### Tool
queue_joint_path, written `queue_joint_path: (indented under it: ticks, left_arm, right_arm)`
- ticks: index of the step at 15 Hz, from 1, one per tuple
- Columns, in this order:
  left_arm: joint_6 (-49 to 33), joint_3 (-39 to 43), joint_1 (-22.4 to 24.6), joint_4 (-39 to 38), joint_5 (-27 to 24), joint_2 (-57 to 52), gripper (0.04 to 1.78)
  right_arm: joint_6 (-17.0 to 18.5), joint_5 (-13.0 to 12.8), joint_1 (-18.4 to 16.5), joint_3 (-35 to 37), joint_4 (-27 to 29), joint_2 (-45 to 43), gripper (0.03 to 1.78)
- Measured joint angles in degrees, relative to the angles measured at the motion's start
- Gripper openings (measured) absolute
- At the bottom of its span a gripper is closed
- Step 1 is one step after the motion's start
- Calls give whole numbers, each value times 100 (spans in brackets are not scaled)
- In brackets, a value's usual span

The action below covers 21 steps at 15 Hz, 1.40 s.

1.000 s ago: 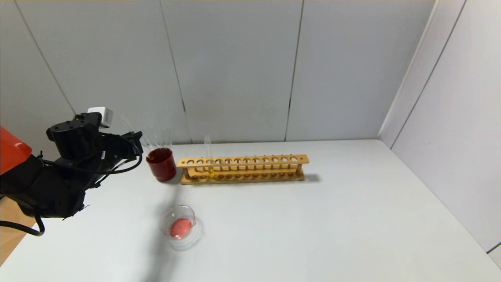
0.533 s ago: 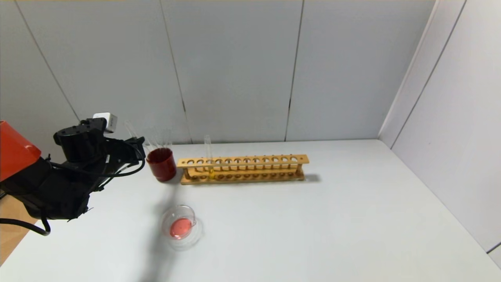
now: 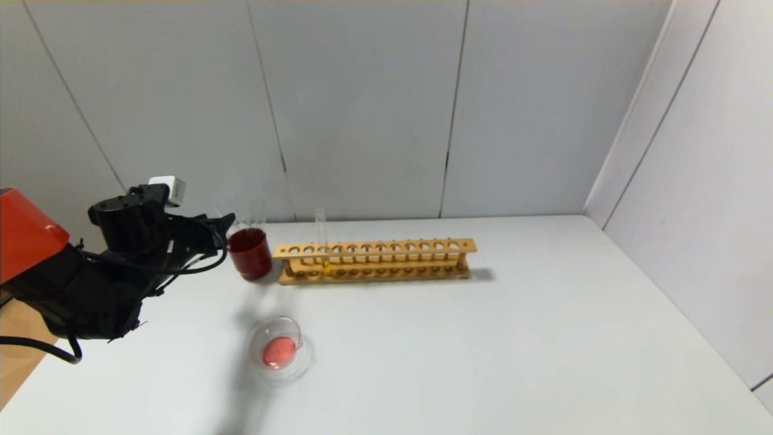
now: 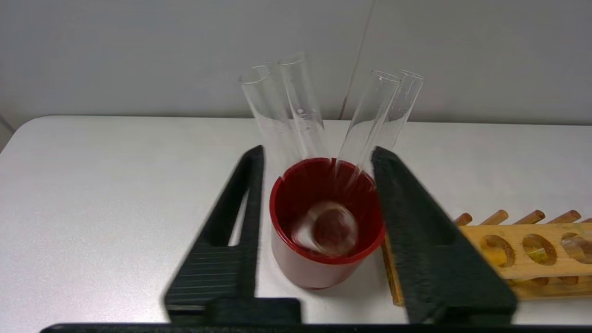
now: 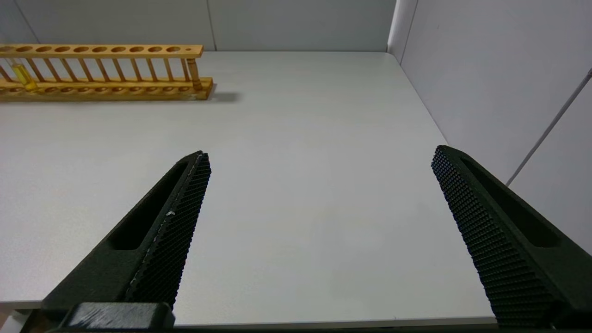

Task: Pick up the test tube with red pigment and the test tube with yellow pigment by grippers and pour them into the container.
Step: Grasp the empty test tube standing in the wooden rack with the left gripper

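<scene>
Yellow tube (image 3: 322, 241) upright, apparently racked

White table (image 3: 543, 338), wooden rack (image 3: 374, 260), red cup (image 3: 249, 254), glass container (image 3: 279, 350)

dark red cup (image 4: 323, 231) holds 4 clear tubes (image 4: 296, 111) — beside wooden rack (image 3: 374, 260).

Left gripper (image 4: 317, 155) jaws spread, the red cup (image 3: 249, 254) in the gap between them. Clear tubes (image 4: 296, 111) lean out of the cup, blocking approach from above. Wooden rack (image 3: 374, 260) stands just beside the cup on its right; yellow-pigment tube (image 3: 322, 241) upright in it. Glass dish (image 3: 279, 350) nearer, well apart. Table (image 3: 543, 338) right of the rack bare; right gripper (image 5: 319, 155) spread wide above it.
</scene>
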Motion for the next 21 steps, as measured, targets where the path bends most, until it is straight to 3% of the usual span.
queue_joint_path:
  ticks: [3,7,10,14,16,21]
  left_arm:
    - [9,12,-22,35,5,-101,144]
    - [24,221,-206,315,-1,-722,174]
    - [33,445,-640,1406,-12,-1692,175]
    - [30,474,-1848,4413,-28,-3307,175]
    - [-82,616,-2281,5526,-9,-3834,175]
    - [-399,1304,-2719,5496,145,-4548,175]
  right_arm:
    - [2,-2,0,0,0,0,175]
    - [2,0,0,0,0,0,175]
    - [0,0,0,0,0,0,175]
    - [0,0,0,0,0,0,175]
    - [2,-2,0,0,0,0,175]
    - [0,0,0,0,0,0,175]
